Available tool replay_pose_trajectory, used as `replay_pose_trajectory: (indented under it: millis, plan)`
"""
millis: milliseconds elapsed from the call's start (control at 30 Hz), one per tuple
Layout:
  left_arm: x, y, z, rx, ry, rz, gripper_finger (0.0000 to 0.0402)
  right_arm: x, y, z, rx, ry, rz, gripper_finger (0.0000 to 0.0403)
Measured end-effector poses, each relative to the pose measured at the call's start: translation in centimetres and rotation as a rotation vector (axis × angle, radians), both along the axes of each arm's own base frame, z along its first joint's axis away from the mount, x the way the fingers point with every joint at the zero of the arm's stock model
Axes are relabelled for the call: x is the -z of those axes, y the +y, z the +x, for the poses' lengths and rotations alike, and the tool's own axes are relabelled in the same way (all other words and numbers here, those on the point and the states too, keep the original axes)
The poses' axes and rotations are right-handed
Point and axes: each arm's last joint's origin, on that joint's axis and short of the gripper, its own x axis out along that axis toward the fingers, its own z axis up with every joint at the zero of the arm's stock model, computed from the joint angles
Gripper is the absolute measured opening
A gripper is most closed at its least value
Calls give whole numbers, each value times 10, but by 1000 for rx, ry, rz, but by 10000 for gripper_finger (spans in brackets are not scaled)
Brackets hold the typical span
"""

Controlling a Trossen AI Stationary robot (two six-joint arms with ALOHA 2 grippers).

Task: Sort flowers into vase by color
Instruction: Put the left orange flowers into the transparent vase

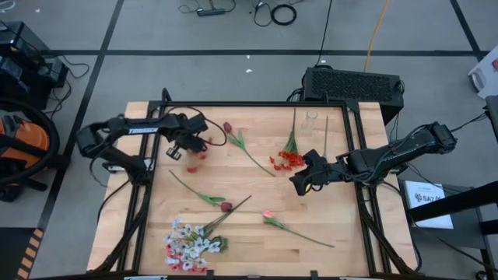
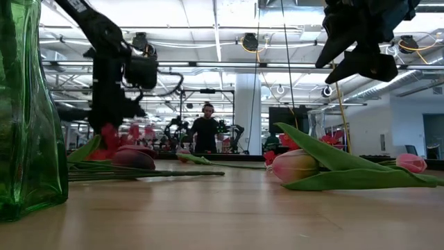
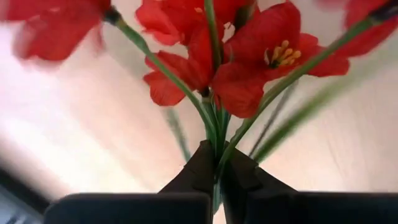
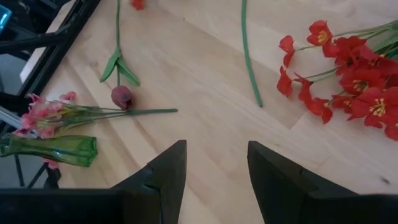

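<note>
Our left gripper (image 3: pixel 217 163) has its two fingers pinched together on the green stems of a red flower cluster (image 3: pixel 236 68), the blooms fanning out just ahead of the fingertips. From above, this gripper (image 1: pixel 187 144) sits over the far-left part of the wooden table (image 1: pixel 342 241), with red petals showing just beneath it.

Moving outward, our right gripper (image 4: pixel 211 165) stands with its fingers well apart and holds nothing; it hovers over the right side of the table (image 1: pixel 307 177), just beside a second red cluster (image 1: pixel 289 159). Near the middle lie maroon tulip buds (image 1: pixel 226 206) on long stems, a pink bud (image 1: pixel 268 214) nearer the front, and a heap of white and pink sprays (image 1: pixel 189 243) at the front-left. A green glass vase (image 2: pixel 28 118) stands close to the low camera; the right wrist view also shows it upright beside pink sprays.

We judge that we are at the pick stage for the red flowers: stems gripped, not yet carried. Next we need to lift the cluster clear without dragging its neighbours, then turn the stems downward to meet a vase mouth. The thin stems may slip or twist in so narrow a pinch.
</note>
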Motion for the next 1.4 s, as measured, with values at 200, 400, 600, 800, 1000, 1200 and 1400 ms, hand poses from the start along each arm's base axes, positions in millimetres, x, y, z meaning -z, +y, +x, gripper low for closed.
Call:
replay_pose_trajectory:
  millis: [200, 400, 600, 800, 1000, 1200, 1400]
  plan:
    - [-53, -4, 0, -55, -185, 88, 4, 0, 0, 0, 12, -5, 6, 161]
    - [-120, -7, -1, -167, -495, 142, 3, 0, -4, 1, 29, -5, 6, 161]
    - [-194, -14, -1, -289, -913, 16, 3, 2, -9, 0, 20, 32, -30, 161]
    - [-247, -17, 3, -442, -1288, -200, 3, 6, -14, -4, 71, 93, 54, 156]
    - [-265, -18, 12, -517, -1488, -464, 2, 4, -28, 1, -22, 92, 6, 134]
    - [-262, -25, 42, -573, -1510, -629, 2, -6, -53, -1, -176, 34, -65, 106]
    - [-246, -40, 86, -586, -1514, -629, 2, -30, -79, -30, -253, -55, -158, 80]
